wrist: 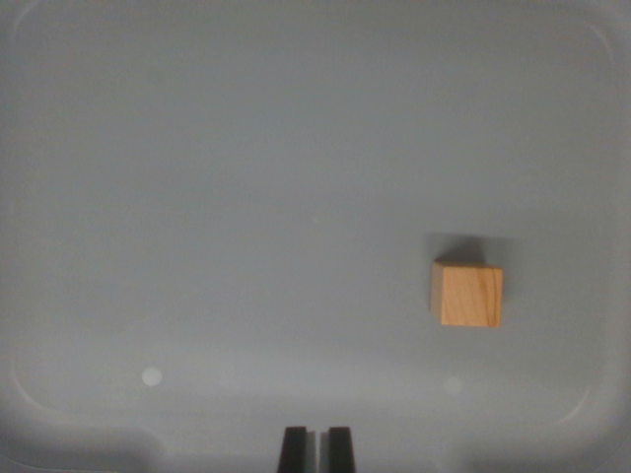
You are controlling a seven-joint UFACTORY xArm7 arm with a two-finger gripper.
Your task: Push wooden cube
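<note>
A small wooden cube (467, 294) rests on the floor of a grey tray (246, 197), toward the wrist view's right and below the middle. My gripper (316, 448) shows at the bottom edge as two dark fingertips standing close together with only a thin gap and nothing between them. The cube lies up and to the right of the fingertips, well apart from them.
The tray's raised rim (39, 394) curves round the lower left and lower right corners and along the top. Two faint pale spots (151, 376) mark the tray floor near the bottom.
</note>
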